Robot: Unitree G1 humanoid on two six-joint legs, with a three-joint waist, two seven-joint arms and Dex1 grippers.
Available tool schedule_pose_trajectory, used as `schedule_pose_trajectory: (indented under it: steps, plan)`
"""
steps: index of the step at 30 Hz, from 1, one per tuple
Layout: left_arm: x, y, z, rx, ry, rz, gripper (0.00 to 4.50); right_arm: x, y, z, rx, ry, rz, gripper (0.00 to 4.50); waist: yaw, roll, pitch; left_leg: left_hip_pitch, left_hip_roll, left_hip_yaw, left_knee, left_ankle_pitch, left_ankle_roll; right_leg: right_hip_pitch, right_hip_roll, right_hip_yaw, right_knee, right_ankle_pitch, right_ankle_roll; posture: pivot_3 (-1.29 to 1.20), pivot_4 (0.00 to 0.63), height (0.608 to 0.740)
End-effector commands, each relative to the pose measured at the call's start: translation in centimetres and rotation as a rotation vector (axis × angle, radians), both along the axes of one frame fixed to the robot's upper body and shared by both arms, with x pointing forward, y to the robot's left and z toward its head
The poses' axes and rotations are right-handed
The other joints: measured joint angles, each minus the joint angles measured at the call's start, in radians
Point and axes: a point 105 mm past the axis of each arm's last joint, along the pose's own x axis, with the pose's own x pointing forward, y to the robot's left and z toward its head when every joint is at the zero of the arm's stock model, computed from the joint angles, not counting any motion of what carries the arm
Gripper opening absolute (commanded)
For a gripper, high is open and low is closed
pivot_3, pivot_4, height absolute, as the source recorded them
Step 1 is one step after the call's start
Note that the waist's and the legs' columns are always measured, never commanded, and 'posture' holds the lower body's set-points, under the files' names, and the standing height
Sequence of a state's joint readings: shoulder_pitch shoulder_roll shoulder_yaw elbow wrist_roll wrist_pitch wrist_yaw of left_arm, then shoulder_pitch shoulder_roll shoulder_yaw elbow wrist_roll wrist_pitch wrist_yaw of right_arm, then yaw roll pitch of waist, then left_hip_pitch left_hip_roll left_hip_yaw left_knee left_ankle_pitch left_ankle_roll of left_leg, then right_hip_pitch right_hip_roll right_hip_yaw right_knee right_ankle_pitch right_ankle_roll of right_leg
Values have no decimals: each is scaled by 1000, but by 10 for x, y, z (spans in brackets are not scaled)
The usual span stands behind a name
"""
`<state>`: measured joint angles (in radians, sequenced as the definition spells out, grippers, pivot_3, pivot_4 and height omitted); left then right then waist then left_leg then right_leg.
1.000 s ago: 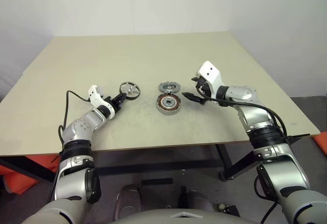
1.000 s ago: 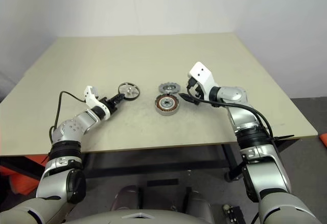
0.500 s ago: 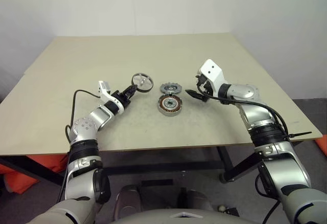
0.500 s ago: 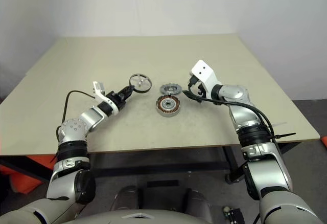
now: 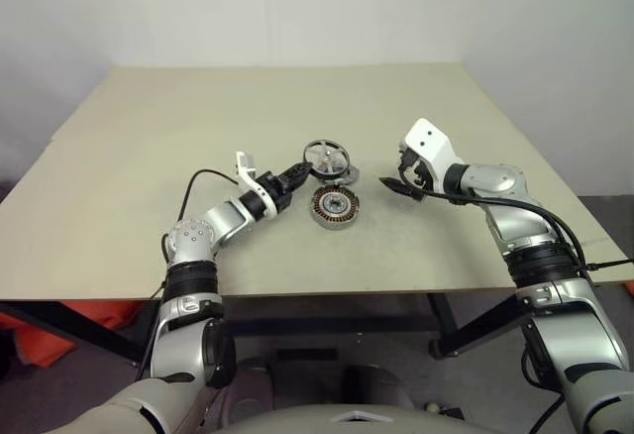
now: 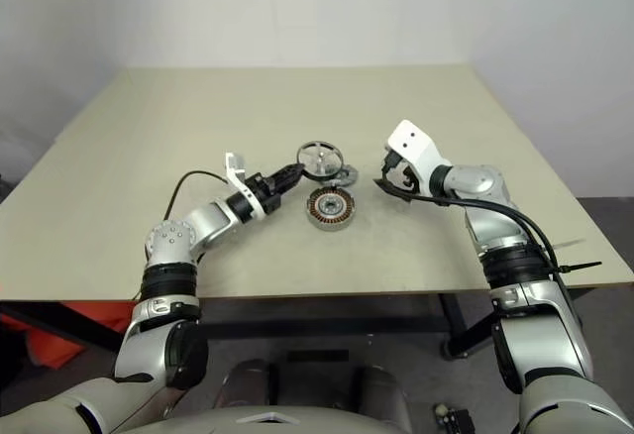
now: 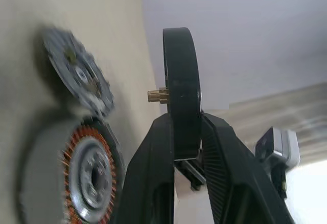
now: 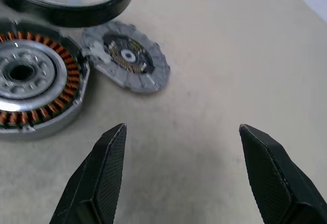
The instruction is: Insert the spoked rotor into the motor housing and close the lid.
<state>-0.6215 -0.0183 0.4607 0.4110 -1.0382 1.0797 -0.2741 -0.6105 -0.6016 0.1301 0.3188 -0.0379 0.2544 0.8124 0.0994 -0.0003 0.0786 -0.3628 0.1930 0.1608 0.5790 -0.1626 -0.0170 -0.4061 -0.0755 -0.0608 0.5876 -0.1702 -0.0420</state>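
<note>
- No writing, label, brand, number or sign can be read anywhere in these views.

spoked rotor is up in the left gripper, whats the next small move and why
Probably bring the spoked rotor over the motor housing and lower it. The left gripper pinches its dark rim, holding it nearly flat in the air just above and behind the housing, whose copper windings and hub lie open. The lid rests on the table beside it; the right gripper waits open.
</note>
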Motion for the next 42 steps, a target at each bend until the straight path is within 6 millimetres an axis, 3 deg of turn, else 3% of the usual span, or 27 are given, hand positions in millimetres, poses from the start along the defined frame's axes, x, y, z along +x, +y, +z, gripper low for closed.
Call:
schedule_pose_trajectory:
  steps: [1,15,38,42]
  plan:
    - [-1,-8,13,-29,-23,-52,666,-3,0,18,-5,-62,12,3970,1,0,0,-2,0,-2,0,0,0,0,0,-1,0,0,0,0,0,740]
    - [-19,-13,-14,5,87,-137,666,-5,0,16,-2,-61,-9,3970,1,0,0,-6,-2,-5,0,-1,1,0,-2,-3,-2,0,0,0,0,740]
    - [-23,-6,-27,89,88,-109,666,1,5,20,5,-87,-8,3970,1,0,0,-7,-2,-8,1,-1,0,1,-2,-6,-3,0,0,0,0,740]
    - [-22,-5,-26,102,79,-106,1726,1,6,20,6,-89,-6,3970,1,0,0,-7,-2,-8,1,-1,0,1,-2,-7,-3,0,0,0,0,740]
